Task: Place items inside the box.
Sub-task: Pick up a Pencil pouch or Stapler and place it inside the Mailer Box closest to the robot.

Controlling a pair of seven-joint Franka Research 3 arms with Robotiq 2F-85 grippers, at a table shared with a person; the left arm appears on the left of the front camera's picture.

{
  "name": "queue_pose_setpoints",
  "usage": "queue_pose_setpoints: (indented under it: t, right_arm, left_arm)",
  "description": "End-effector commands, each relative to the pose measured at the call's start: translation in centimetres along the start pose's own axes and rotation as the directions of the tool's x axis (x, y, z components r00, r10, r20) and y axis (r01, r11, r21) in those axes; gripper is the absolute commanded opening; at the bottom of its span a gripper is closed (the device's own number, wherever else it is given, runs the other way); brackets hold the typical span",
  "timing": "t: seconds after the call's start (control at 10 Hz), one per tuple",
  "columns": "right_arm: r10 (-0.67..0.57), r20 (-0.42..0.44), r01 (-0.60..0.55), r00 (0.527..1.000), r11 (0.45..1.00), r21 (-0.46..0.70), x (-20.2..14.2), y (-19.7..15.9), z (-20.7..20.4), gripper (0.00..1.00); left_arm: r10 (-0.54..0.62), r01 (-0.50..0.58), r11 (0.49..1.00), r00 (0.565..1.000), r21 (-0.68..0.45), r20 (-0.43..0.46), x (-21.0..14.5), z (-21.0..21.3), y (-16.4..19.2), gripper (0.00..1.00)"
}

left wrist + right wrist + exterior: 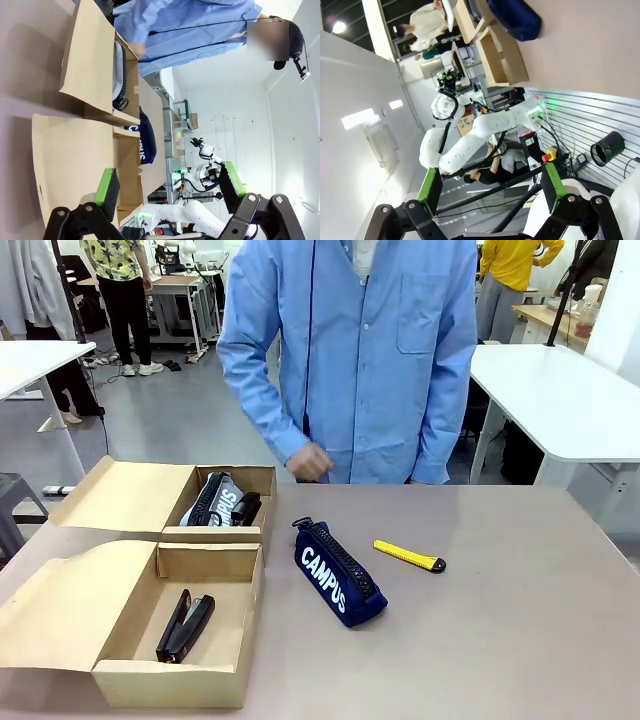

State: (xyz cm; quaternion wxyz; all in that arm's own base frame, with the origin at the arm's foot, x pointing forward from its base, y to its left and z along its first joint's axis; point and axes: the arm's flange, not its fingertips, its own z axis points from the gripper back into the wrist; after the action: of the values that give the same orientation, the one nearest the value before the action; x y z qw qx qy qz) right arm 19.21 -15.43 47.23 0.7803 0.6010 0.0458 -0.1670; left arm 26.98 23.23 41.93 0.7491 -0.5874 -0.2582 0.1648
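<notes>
A navy "CAMPUS" pencil case (336, 575) lies on the table, just right of two open cardboard boxes. A slim yellow utility knife (408, 556) rests to its right. The far box (235, 473) holds a grey pencil case (218, 502) and a black stapler (247, 508). Another black stapler (184, 626) lies in the near box (170, 685). My left gripper (169, 185) is open and empty, held off from the boxes, with the grey case (119, 70) and navy case (146, 140) ahead. My right gripper (491, 185) is open and empty, far from the navy case (517, 20).
A person in a blue shirt stands at the far edge, one hand (312, 462) closed above the table beside the far box. Both boxes' flaps (130, 495) lie open to the left. My left arm (470, 140) shows in the right wrist view. White tables stand behind.
</notes>
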Motion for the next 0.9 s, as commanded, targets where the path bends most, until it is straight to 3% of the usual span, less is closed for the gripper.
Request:
queue_pose_setpoints:
  t: [0.0, 0.2, 0.3, 0.4, 0.5, 0.6, 0.7, 0.8]
  right_arm:
    - [0.147, -0.005, -0.146, 0.989, 0.98, -0.132, 1.7, 4.0, -3.6, 1.0]
    - [0.318, -0.108, -0.334, 0.942, 0.852, -0.403, 4.2, 11.1, -12.7, 1.0]
    - [0.374, -0.108, -0.364, 0.921, 0.728, -0.581, 4.8, 12.8, -16.7, 1.0]
    - [0.424, -0.167, -0.398, 0.89, 0.545, -0.738, 4.9, 13.0, -19.2, 1.0]
    - [0.495, -0.291, -0.513, 0.818, 0.401, -0.759, 3.7, 12.6, -18.8, 1.0]
    - [0.592, -0.207, -0.537, 0.779, 0.46, -0.707, 0.9, 12.8, -16.2, 1.0]
    - [0.404, -0.228, -0.45, 0.886, 0.633, -0.63, 2.9, 14.1, -21.5, 1.0]
    - [0.404, -0.228, -0.45, 0.886, 0.633, -0.63, 2.9, 14.1, -21.5, 1.0]
  left_arm:
    - [-0.021, 0.021, 1.0, 1.0, -0.013, 0.002, -0.1, 0.0, -0.1, 1.0]
    - [-0.021, 0.021, 1.0, 1.0, -0.013, 0.002, -0.1, 0.0, -0.1, 1.0]
    - [-0.021, 0.021, 1.0, 1.0, -0.013, 0.002, -0.1, 0.0, -0.1, 1.0]
    - [-0.021, 0.021, 1.0, 1.0, -0.013, 0.002, -0.1, 0.0, -0.1, 1.0]
    - [-0.021, 0.021, 1.0, 1.0, -0.013, 0.002, -0.1, 0.0, -0.1, 1.0]
    - [-0.021, 0.021, 1.0, 1.0, -0.013, 0.002, -0.1, 0.0, -0.1, 1.0]
    - [-0.021, 0.021, 1.0, 1.0, -0.013, 0.002, -0.1, 0.0, -0.1, 1.0]
    - [-0.021, 0.021, 1.0, 1.0, -0.013, 0.002, -0.1, 0.0, -0.1, 1.0]
